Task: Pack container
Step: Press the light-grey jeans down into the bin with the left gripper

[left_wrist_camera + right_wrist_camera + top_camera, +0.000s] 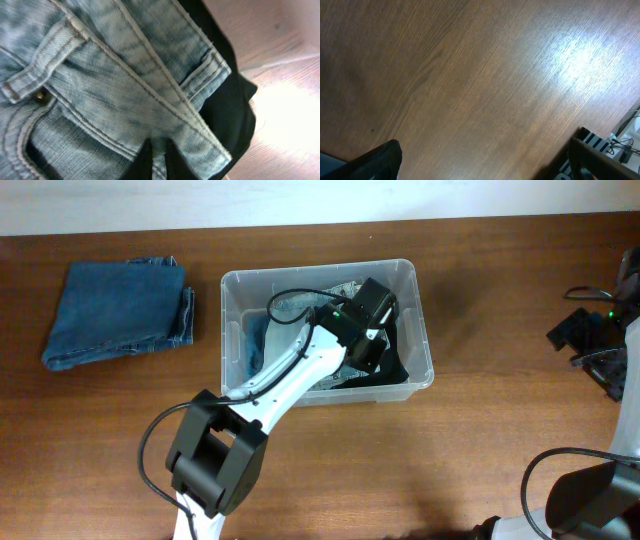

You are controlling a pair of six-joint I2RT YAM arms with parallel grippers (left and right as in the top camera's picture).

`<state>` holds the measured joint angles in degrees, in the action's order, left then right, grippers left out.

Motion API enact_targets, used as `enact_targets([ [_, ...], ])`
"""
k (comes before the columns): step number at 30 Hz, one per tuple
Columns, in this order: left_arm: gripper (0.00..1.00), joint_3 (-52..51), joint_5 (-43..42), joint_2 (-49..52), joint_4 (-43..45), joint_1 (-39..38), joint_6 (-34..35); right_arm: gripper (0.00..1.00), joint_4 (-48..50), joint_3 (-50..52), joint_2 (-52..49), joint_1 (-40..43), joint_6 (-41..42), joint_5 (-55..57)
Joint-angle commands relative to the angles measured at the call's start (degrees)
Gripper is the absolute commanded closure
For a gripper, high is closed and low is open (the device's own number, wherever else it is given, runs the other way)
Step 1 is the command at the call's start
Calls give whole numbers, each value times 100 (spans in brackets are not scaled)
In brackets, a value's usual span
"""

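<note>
The clear plastic container point(422, 320) stands at the middle of the table. It holds light-washed jeans point(115, 85) on top of a black garment point(227, 115). My left gripper point(159, 162) reaches down into the container's right half point(366, 352) and is nearly shut, empty, just over the light jeans. A folded pair of dark blue jeans point(118, 312) lies on the table to the left of the container. My right gripper point(485, 167) is open and empty over bare wood at the far right edge point(590, 340).
The brown wooden table point(500, 440) runs all round the container. Black cables and equipment point(615, 142) sit at the right edge beside the right arm. The left arm's base point(215, 455) stands at the front, below the container.
</note>
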<state>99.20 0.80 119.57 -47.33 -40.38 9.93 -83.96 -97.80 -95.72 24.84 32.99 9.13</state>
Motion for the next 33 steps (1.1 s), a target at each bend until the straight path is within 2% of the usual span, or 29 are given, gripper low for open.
enact_targets([
  [1,85,470,728,-566,-101,55,-258,2,-2,15,74,31,52,33],
  [5,84,527,1576,-1051,-37,87,-256,2,-2,15,74,31,52,33],
  [9,95,518,1554,-1080,334,249,-256,2,-2,15,74,31,52,33],
  [11,96,516,1543,-1005,527,341,-254,1,-2,15,74,31,52,33],
  [20,97,516,1051,-33,1434,446,-254,2,-2,15,74,31,52,33],
  [27,97,516,1032,704,1419,417,-251,2,-2,15,74,31,52,33],
  [33,96,516,409,807,1388,415,-251,1,-2,15,74,31,52,33],
])
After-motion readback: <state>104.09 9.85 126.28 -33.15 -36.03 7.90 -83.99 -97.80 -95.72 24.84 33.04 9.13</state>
